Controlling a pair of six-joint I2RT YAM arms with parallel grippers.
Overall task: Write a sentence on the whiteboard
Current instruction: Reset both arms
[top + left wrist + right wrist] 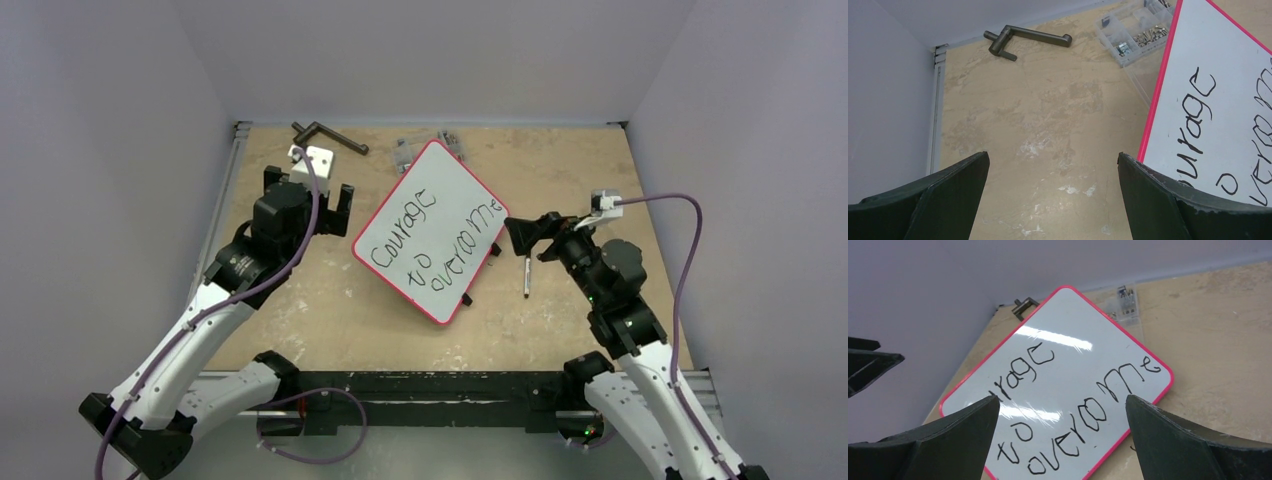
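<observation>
Whiteboard [430, 232]: lies flat near the middle of the table [590, 165], turned cornerwise, with its two black feet on the edge facing the right arm. It bears "Courage to overcome" in black, over three lines.
Marker [527, 277]: lies on the table just beside the footed edge, apart from both grippers. Whether it is capped cannot be told.
Right gripper [1062, 399]: fingers spread wide and empty, just beside the board's right corner and near the marker.
Left gripper [1052, 156]: fingers spread and empty, beside the board's left edge, not touching it.
Background: a metal handle [1030, 40] and a clear parts box [1135, 35] at the far edge. The board's far corner appears to overlap the box.
Step in hand (judged): the sentence looks written or nearly so. Any further word requires retaking the marker.
Technique: close squarely across the barrel at mid-length. Steady the frame with the left gripper. Press lightly and keep letters small, since little bare space is left.
</observation>
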